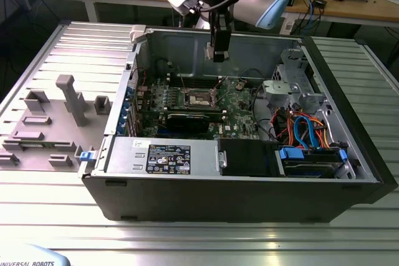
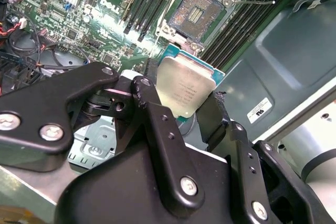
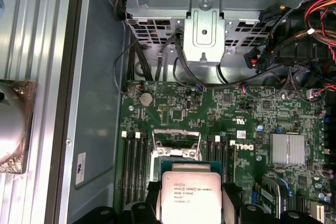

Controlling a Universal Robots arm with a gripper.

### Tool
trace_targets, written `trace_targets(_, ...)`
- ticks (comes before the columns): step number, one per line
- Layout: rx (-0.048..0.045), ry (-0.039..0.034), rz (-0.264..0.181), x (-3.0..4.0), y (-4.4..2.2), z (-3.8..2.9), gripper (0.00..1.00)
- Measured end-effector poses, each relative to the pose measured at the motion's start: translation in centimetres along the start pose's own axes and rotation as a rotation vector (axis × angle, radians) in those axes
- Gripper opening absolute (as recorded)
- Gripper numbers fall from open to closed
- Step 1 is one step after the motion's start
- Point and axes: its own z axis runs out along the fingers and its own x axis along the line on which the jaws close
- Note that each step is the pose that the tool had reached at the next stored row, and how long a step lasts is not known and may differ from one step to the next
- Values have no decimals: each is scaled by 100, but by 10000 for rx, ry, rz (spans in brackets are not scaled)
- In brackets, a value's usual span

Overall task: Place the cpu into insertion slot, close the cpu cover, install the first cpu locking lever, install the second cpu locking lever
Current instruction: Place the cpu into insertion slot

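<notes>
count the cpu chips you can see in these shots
1. The cpu is held in the gripper, above the motherboard and apart from the open insertion slot, whose pin field is bare. Another could be hidden elsewhere in the case.

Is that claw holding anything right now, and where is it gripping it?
The gripper holds the chip by two opposite side edges.

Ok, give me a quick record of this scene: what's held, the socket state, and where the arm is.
held: small flat square silver-topped cpu, pinched at its edges between the black fingers
gripper: shut on the cpu, raised over the green motherboard inside the open grey computer case
insertion slot: square silver-rimmed socket with dark pin field, uncovered and empty
cpu placement: not yet in the slot
</notes>
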Motion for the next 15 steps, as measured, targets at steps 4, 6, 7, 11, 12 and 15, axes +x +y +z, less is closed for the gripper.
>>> trace_targets(4,0,-1,1,0,-2,13,54)
trace_targets(6,1,-2,1,-1,-3,18,54)
trace_targets(7,1,-2,1,-1,-3,21,54)
trace_targets(11,1,-2,1,-1,-5,34,54)
trace_targets(12,1,-1,1,-1,-6,38,54)
trace_targets(15,1,-2,1,-1,-8,49,54)
